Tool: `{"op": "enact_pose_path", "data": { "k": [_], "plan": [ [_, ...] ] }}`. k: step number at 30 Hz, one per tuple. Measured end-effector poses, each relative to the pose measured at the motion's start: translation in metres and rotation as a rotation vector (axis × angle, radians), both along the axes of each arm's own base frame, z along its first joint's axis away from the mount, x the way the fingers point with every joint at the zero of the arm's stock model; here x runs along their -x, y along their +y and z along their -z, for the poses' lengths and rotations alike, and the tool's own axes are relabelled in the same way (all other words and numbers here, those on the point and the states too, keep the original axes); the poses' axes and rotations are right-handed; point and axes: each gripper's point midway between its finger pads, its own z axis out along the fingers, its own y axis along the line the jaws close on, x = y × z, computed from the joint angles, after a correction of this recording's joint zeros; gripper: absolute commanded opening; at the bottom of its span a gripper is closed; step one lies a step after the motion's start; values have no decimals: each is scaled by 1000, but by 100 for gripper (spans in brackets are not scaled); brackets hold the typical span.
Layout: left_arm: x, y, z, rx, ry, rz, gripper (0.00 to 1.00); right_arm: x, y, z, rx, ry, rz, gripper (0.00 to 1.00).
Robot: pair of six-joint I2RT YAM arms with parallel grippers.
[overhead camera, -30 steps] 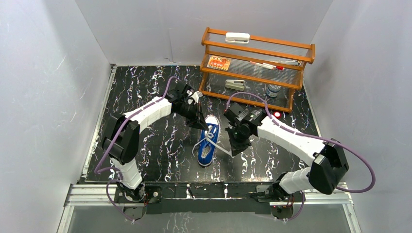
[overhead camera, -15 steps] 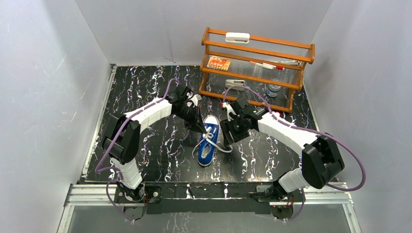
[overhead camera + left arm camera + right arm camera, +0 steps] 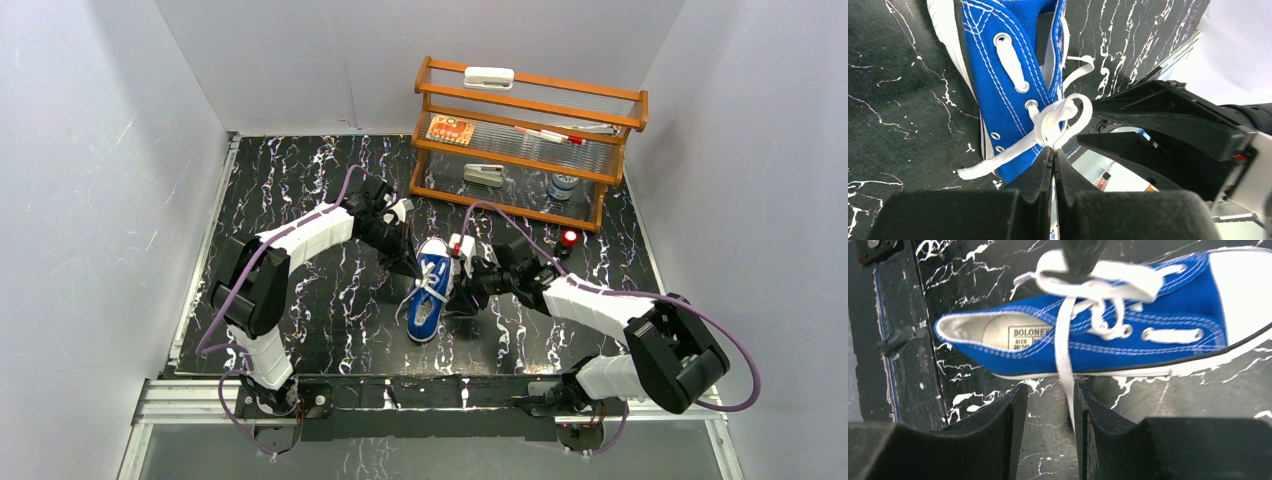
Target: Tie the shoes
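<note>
While left claw (image 3: 1053,152) pinches lace (image 3: 1045,125), right claw (image 3: 1048,390) gapes — sneaker (image 3: 430,290) well off shelf (image 3: 560,86)

Small blue sneaker (image 3: 430,292), upright, white laces (image 3: 1062,116) loosely looped

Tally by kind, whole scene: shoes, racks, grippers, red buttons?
Shoe: 1
Rack: 1
Grippers: 2 (left gripper, right gripper)
Red button: 1
Total: 5
</note>
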Motion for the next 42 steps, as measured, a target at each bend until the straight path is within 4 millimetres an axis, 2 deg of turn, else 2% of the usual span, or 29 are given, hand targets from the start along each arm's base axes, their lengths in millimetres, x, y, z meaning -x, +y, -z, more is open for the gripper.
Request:
{"op": "enact_pose_path", "data": {
  "k": [2,5,17,23,29,33,38,42],
  "plan": [
    [-1,1,0,0,1,-4,0,10,-3,8,-27,-2,-12,45],
    [-1,1,-1,3,2,-4,0,14,-3,13,-52,-11,-18,44],
    [0,0,-3,15,11,-1,0,-4,4,4,-129,-111,40,41],
    [2,0,-3,18,13,0,0,-7,7,13,-126,-89,43,36],
    [2,0,-4,21,15,2,0,-7,9,16,-132,-80,40,22],
    [4,0,-4,21,16,1,0,-11,9,14,-137,-81,60,0],
    [4,4,-6,20,14,-6,0,-11,8,14,-133,-53,94,0],
    [1,10,-12,23,-10,-21,0,-1,7,8,-112,92,140,0]
  ]
}}
